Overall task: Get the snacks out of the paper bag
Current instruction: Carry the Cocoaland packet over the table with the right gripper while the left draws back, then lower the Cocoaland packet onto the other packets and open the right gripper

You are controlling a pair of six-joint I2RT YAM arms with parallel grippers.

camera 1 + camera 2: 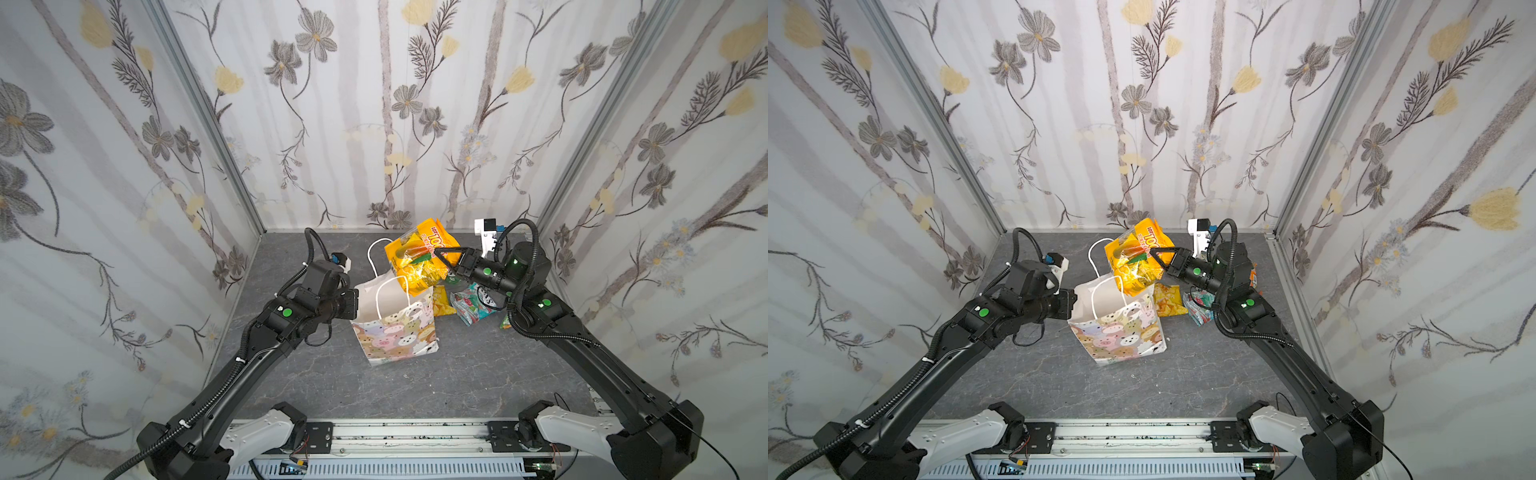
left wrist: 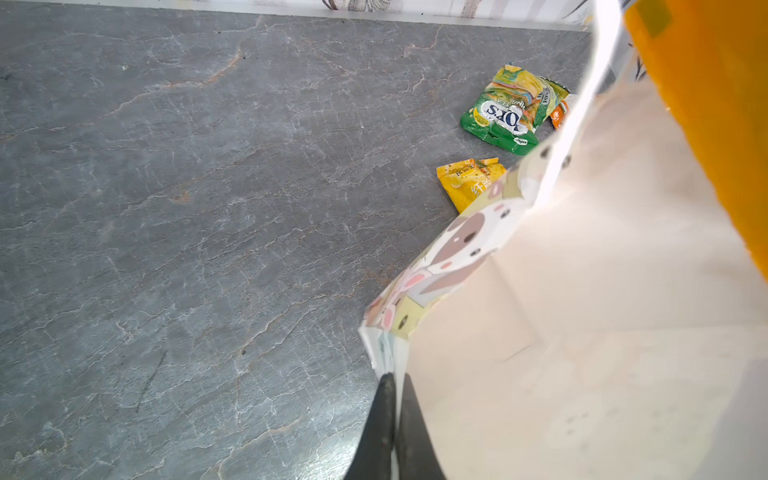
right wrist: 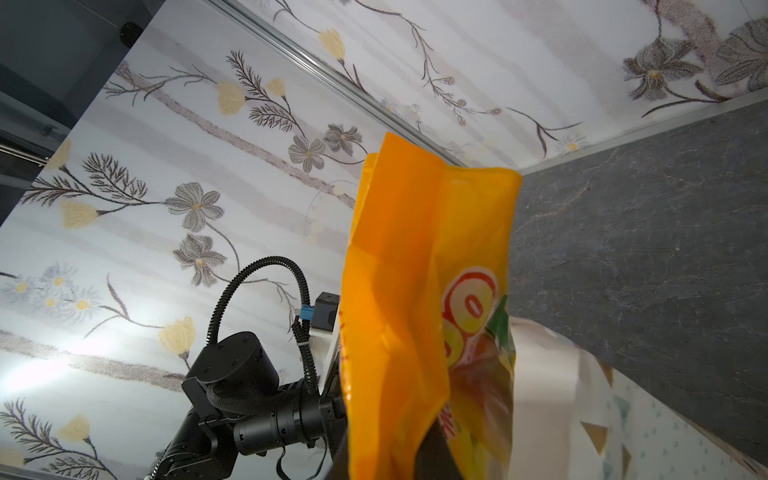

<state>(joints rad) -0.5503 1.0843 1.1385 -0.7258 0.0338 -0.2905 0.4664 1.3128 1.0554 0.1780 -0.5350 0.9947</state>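
The large orange-yellow mango packet [image 1: 419,262] hangs in the air just above the open mouth of the paper bag [image 1: 395,332]. Its lower end is level with the far rim. The right gripper [image 1: 439,257] reaches in from the right, and its jaws pinch the packet's right-hand edge about halfway up. Most of the packet lies to the left of the jaws. In the right wrist view the packet [image 3: 399,311] rises straight up out of the grip.

The bag stands upright on the grey stone-look tabletop [image 1: 457,374], animal faces toward the camera. The left gripper [image 2: 397,380] has its jaws pressed together on the bag's left side fold.

Beside the bag on the right lie a yellow packet [image 2: 469,180] and, a little beyond it, a green FOX'S packet [image 2: 505,114].
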